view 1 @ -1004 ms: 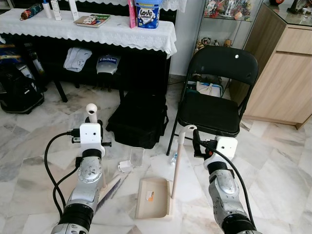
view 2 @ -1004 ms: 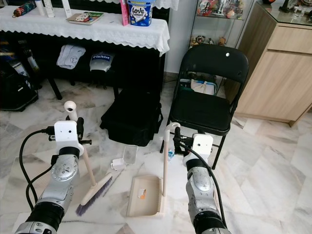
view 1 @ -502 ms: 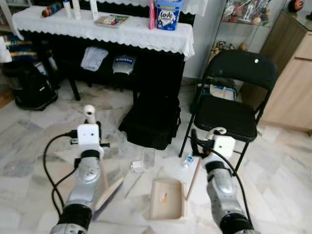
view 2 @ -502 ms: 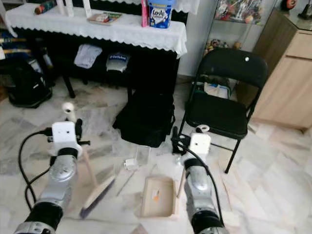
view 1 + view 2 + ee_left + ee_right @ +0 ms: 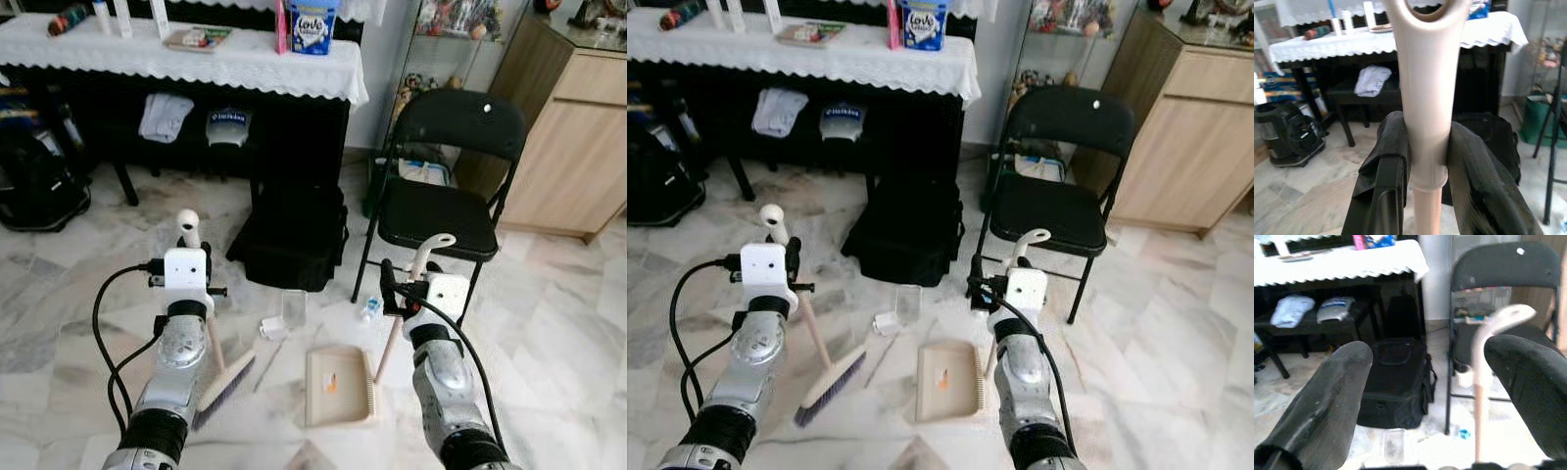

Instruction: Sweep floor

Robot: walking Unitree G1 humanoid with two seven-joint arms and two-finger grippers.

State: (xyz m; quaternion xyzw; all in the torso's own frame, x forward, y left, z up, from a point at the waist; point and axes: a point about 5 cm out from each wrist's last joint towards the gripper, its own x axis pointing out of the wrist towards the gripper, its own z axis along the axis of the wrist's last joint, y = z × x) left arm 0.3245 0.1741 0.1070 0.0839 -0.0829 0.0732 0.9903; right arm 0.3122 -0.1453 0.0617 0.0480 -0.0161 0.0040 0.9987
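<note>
Marble floor (image 5: pixel 78 323) spreads before the robot, with a black folding chair (image 5: pixel 446 166) ahead on the right, a black bag (image 5: pixel 294 235) beside it, and a cloth-covered counter (image 5: pixel 196 59) behind. The left end effector (image 5: pixel 1425 161) is clamped on the cream handle of the broom (image 5: pixel 217 377), whose bristle head rests on the floor, tilted toward the centre. Just beside the bristles lies the beige dustpan (image 5: pixel 338 387), flat on the tiles, its long handle (image 5: pixel 1484 362) rising at a slant. The right end effector (image 5: pixel 1444 396) has its fingers spread apart around that handle, which stands between them without visibly touching either. Small bits of litter (image 5: pixel 286 311) lie near the bag.
</note>
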